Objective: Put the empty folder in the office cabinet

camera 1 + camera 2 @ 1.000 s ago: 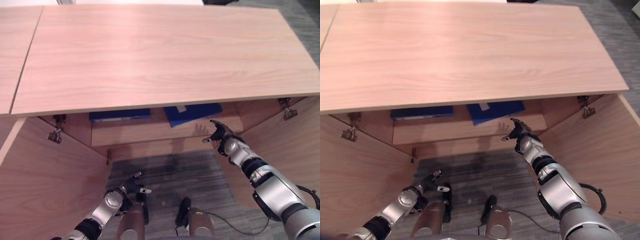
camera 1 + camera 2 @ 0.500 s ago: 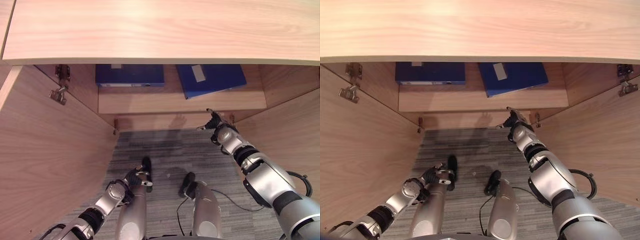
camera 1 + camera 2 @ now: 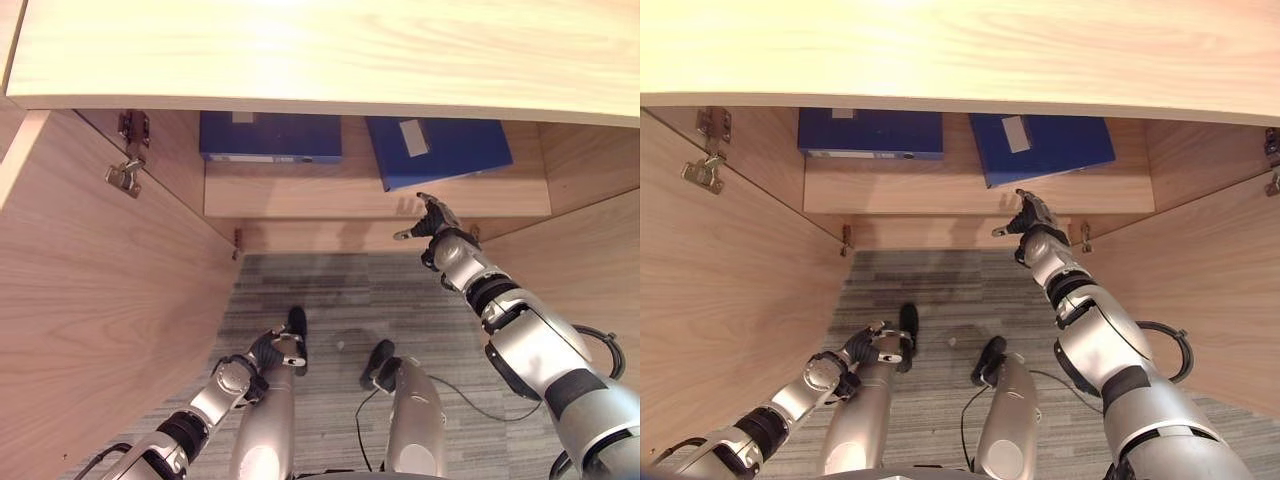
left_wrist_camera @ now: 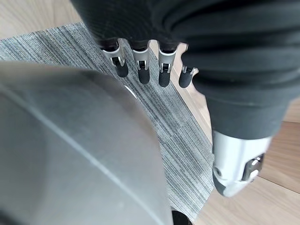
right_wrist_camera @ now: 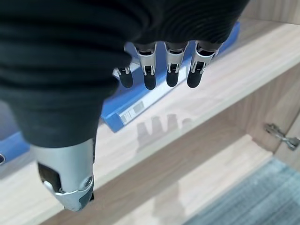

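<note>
Cabinet point(image 3: 120, 330) first: it stands open before me, its doors swung out on both sides, and its pale wooden top fills the upper part of both eye views. On the shelf point(image 3: 375, 198) inside lie two blue folders. One folder point(image 3: 268, 137) lies flat and square at the left of the shelf. The other folder point(image 3: 440, 150), with a white label on its cover, lies flat at the right and is turned askew, one corner stopping short of the shelf's front edge.

My right hand point(image 3: 432, 218) is raised in front of the shelf edge, just below and slightly left of that askew folder, apart from it, fingers straight and spread, holding nothing. My right wrist view adds what the eye views do not: the fingers point(image 5: 149, 75) hang in a relaxed row over the folder's spine label, with their shadow falling on the shelf board and a door hinge point(image 5: 280, 134) off to one side.

My left hand point(image 3: 268, 352) hangs low over the grey carpet point(image 3: 330, 290), well apart from both folders. In my left wrist view its fingers point(image 4: 142, 65) are loosely extended, empty.
</note>
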### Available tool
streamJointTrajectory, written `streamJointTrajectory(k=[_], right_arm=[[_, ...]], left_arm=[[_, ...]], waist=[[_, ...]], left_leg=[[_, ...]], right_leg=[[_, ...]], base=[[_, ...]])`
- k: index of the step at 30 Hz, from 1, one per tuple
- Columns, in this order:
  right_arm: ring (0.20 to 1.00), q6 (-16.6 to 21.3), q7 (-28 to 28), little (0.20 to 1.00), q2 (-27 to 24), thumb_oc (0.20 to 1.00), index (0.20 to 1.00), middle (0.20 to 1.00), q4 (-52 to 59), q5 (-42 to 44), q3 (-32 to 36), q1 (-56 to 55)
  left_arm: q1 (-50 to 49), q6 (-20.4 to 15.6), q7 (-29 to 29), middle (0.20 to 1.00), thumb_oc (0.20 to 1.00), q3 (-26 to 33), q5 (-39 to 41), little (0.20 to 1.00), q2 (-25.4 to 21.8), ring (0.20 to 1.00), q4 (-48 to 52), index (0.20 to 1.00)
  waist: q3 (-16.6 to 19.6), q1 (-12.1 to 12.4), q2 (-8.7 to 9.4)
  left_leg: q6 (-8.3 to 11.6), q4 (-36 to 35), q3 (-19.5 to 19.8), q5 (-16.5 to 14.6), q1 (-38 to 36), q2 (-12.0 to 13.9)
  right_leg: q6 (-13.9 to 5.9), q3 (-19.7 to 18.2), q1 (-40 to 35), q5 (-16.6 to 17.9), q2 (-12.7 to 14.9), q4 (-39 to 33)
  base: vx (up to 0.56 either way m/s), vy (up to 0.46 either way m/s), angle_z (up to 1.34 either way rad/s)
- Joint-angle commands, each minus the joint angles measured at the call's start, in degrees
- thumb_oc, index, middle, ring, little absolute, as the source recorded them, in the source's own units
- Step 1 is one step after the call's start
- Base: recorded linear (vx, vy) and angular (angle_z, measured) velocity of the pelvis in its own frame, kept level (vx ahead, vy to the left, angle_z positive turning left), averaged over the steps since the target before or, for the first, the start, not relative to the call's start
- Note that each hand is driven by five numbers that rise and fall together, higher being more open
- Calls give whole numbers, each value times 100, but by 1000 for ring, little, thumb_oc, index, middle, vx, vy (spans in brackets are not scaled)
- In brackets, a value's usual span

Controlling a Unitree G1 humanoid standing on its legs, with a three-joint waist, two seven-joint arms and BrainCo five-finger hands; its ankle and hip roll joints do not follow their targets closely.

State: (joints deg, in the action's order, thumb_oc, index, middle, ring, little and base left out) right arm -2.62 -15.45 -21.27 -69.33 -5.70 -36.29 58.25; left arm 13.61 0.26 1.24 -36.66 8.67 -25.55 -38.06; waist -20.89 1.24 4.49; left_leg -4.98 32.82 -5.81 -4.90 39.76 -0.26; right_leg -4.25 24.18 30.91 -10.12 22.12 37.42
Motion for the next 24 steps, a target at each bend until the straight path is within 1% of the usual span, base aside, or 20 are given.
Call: streamJointTrajectory(k=[1,9,12,19,20,24], right_arm=[[1000,63,-245,1000,-490,1000,1000,1000,-79,-183,-306,463],[1000,13,-219,1000,-483,1000,1000,1000,-514,-395,-608,866],[1000,-16,-223,1000,-560,1000,1000,1000,-783,-496,-733,1053],[1000,-55,-145,1000,-867,1000,1000,1000,-1046,-866,-1088,1381],[1000,-66,-130,1000,-942,1000,1000,1000,-1097,-981,-1222,1493],[1000,-75,-134,1000,-981,1000,1000,1000,-1116,-1051,-1315,1632]], left_arm=[[-135,-145,26,1000,1000,-192,180,1000,77,1000,217,1000],[-39,-177,14,1000,1000,-350,251,1000,44,1000,214,1000],[43,-187,-16,1000,1000,-458,270,1000,29,1000,241,1000],[56,-234,-122,1000,1000,-550,333,1000,-100,1000,405,1000],[58,-243,-143,1000,1000,-564,349,1000,-132,1000,434,1000],[76,-246,-161,1000,1000,-568,389,1000,-142,1000,439,1000]], waist=[[25,86,-88],[-66,187,-154],[-96,312,-216],[-91,529,-295],[-87,563,-300],[-89,558,-285]], left_leg=[[-173,282,-216,-1080,-331,-79],[-182,499,-185,-1105,-20,-129],[-188,627,-132,-1104,198,-174],[-186,789,-104,-1098,473,-198],[-186,789,-91,-1095,513,-201],[-184,770,-91,-1076,544,-196]], right_leg=[[125,99,280,464,-191,-41],[149,124,573,404,-119,186],[185,156,776,323,-32,363],[206,139,1060,268,109,592],[206,131,1118,265,115,630],[201,111,1180,266,121,645]], base=[[0,0,0],[-10,3,2],[-13,-10,3],[-10,-9,12],[-3,-4,4],[0,0,0]])
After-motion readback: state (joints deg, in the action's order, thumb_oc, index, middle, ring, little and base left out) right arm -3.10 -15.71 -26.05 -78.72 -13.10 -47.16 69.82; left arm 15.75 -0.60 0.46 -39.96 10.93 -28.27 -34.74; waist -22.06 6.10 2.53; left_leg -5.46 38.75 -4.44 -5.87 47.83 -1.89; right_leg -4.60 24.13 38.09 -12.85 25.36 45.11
